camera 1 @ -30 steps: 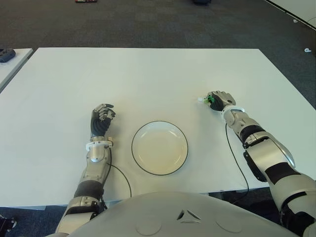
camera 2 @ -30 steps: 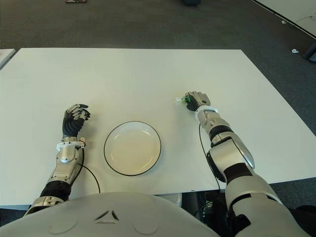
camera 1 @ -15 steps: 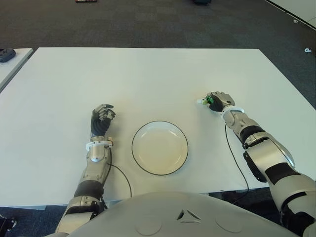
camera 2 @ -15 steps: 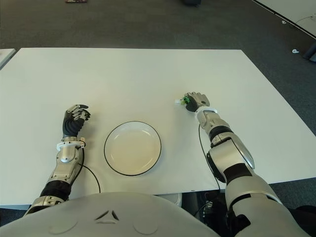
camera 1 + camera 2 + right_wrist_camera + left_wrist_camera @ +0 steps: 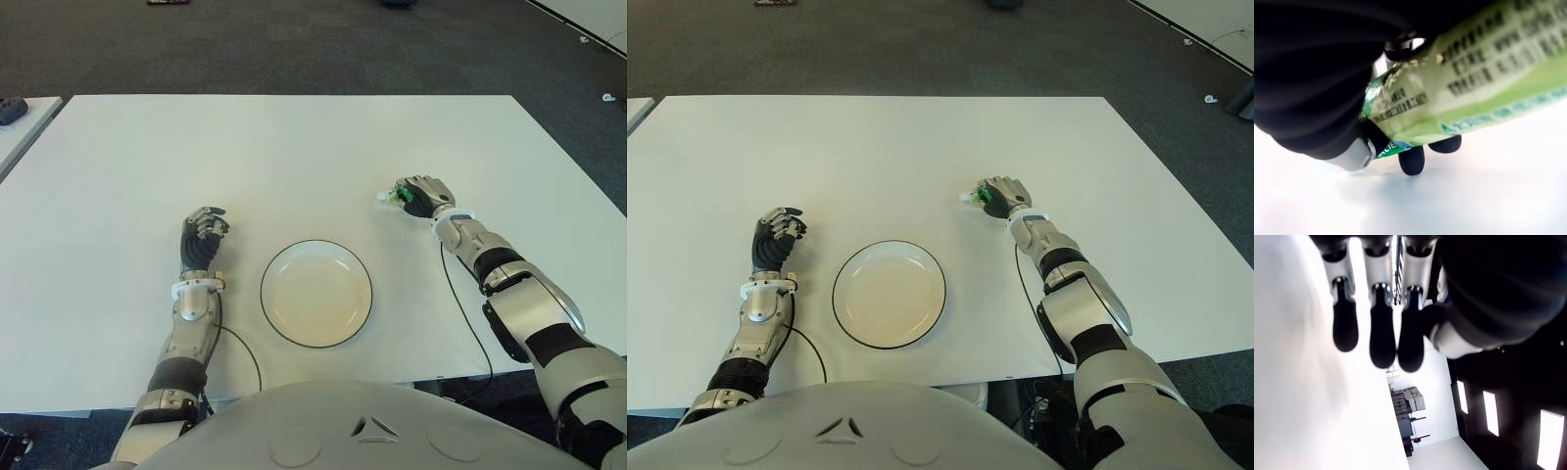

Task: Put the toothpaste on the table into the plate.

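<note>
Toothpaste [image 5: 394, 195] sits clasped in right robot hand [image 5: 421, 196], well beyond plate [image 5: 315, 293].

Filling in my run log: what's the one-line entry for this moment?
right hand: shut on toothpaste, beyond plate's right | plate: empty | left hand: idle, left of plate, curled | toothpaste not yet in plate
</note>
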You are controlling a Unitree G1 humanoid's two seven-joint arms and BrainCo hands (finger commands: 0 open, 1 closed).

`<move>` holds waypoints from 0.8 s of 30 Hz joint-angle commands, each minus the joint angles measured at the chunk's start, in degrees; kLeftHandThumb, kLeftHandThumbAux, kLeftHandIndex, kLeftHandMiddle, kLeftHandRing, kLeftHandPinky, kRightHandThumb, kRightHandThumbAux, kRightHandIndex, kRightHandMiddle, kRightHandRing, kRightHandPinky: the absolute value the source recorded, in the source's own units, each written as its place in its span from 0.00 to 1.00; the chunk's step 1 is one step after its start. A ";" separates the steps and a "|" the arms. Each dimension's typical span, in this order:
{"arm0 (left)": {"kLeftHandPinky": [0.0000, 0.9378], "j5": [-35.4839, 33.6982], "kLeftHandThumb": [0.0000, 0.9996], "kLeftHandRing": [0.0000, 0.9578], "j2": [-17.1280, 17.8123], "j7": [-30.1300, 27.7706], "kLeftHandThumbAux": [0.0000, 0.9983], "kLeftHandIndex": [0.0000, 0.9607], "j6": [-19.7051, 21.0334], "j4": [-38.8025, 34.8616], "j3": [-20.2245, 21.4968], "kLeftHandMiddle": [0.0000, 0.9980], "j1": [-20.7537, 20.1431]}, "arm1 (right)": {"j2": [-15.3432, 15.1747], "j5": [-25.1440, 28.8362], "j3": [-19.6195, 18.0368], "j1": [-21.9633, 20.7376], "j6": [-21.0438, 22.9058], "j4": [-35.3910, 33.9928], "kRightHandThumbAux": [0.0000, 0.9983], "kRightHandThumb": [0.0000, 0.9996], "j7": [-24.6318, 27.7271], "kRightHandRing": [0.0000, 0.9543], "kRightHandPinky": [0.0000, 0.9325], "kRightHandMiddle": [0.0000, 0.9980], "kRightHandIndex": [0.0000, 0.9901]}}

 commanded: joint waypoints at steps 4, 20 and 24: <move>0.60 0.69 0.70 0.61 -0.03 0.21 0.72 0.45 2.78 -0.61 -0.37 0.60 0.19 | 0.70 -0.67 0.49 -0.57 -5.67 -4.44 0.72 0.71 -2.68 0.87 0.91 0.83 0.45; 0.61 1.47 0.70 0.62 0.40 0.57 0.72 0.45 1.18 1.19 -0.56 0.61 -0.75 | -1.23 1.47 -1.48 6.74 -13.75 -25.41 0.72 0.71 0.99 0.90 0.93 0.85 0.45; 0.60 1.30 0.70 0.62 0.42 0.21 0.72 0.45 1.03 1.36 -0.56 0.61 -0.62 | -1.69 2.64 -2.21 9.89 -15.62 -34.15 0.72 0.71 4.68 0.90 0.93 0.86 0.45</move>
